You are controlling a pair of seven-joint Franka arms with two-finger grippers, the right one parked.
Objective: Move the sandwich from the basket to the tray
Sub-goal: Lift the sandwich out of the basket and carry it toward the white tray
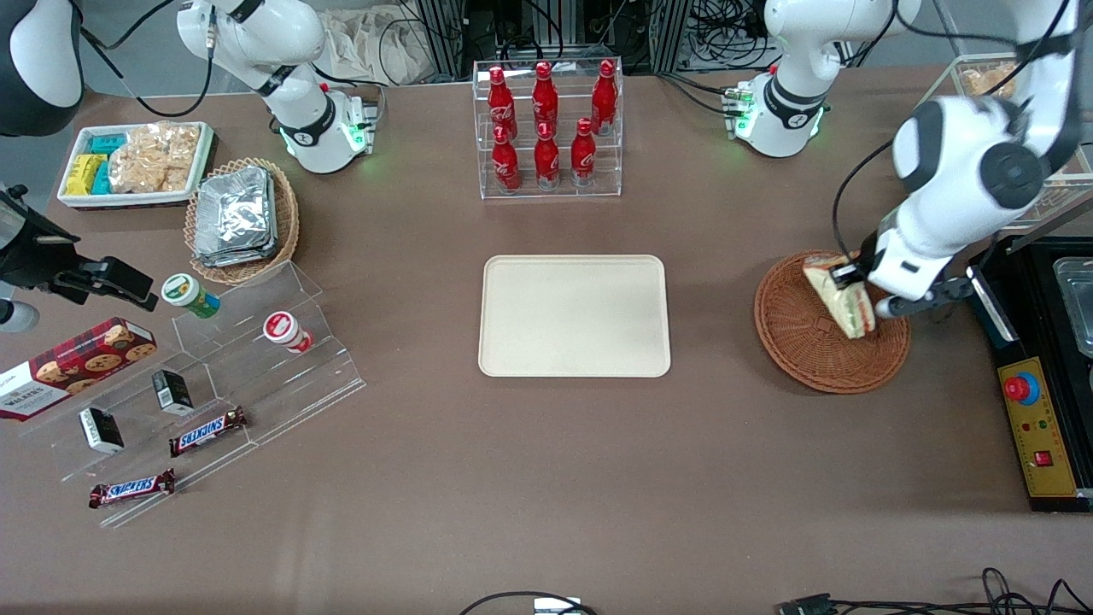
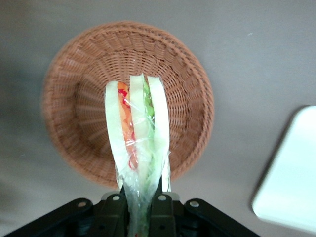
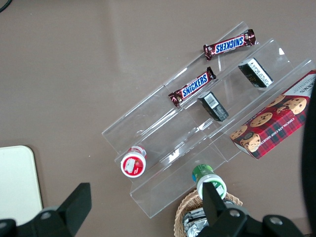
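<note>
Worktop (image 1: 546, 478): brown and flat; the part nearest the front camera carries nothing of the task.

Tray (image 1: 574, 315): cream-beige, lying flat in the middle of the front picture with nothing on it. It is well apart from the basket, toward the parked arm's end of the worktop.

Basket (image 1: 811, 346): dark reddish-brown wicker, at the right of the front picture, toward the working arm's end. In the wrist picture its bowl (image 2: 84, 98) shows no other item inside.

Sandwich (image 1: 841, 299): a clear-wrapped white wedge with red and green layers, held over the basket. In the wrist picture the sandwich (image 2: 138, 133) hangs above the bowl, its layers on edge, and it seems already lifted off the wicker, though I cannot be fully sure.

Gripper (image 1: 854, 286): over the basket at the right of the front picture. In the wrist picture the gripper (image 2: 139, 207) has its jaws closed narrow on the wrapped end of the sandwich.

Step in hand: I judge it is the lift out of the basket; the carry is not yet done.

Next move: probably to rise clear of the basket rim, travel sideways to above the tray, lower, then release. The hold is on soft wrapping, so a slow move seems wise.

Bottles (image 1: 546, 124): red, in a clear rack farther from the front camera than the tray, outside the path.
</note>
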